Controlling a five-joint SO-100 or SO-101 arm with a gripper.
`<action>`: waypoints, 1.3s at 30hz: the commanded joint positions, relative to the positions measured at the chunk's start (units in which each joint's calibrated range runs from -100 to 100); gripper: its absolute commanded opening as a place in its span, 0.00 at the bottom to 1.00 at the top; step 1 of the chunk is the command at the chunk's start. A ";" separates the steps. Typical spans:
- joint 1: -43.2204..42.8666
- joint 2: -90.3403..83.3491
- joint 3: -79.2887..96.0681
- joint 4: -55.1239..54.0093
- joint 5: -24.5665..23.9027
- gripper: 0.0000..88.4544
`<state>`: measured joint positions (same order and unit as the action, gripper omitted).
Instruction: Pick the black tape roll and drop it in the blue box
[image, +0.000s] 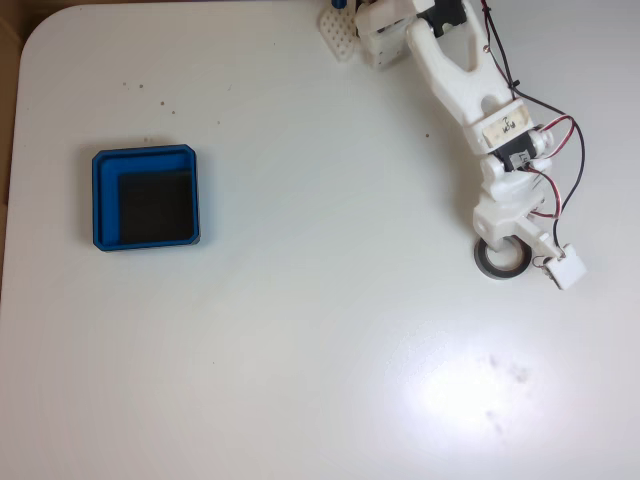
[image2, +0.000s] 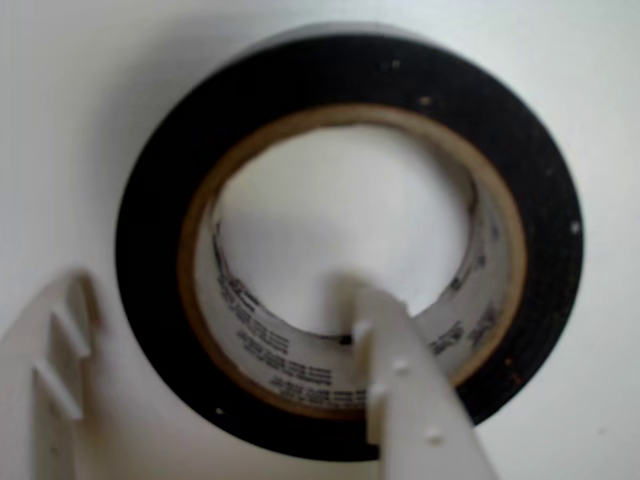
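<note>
We saw gripper (image2: 230, 385) fingers spread apart astride the black tape roll's (image2: 345, 240) wall, one inside its core, the blue box (image: 146, 198) well apart leftward overhead.

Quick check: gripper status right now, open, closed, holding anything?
Gripper: open, straddling the wall of the black tape roll, one of the fingers inside the ring, the other outside it; not yet closed on it, and the roll lies flat on the table.

One blue box (image: 146, 198) sits on the bench (image: 300, 350). One black tape roll (image: 500, 262) lies well to its right in the overhead view. One arm (image: 470, 90) reaches over the roll, perhaps two fingers (image2: 410, 400).
</note>
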<state>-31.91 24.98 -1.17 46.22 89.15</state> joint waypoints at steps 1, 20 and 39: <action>-0.28 -0.56 -3.96 0.31 0.08 0.27; -0.28 -0.65 -3.96 0.31 0.25 0.16; -0.28 -1.07 -3.96 0.39 0.16 0.02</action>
<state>-32.01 24.98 -1.17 46.22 89.23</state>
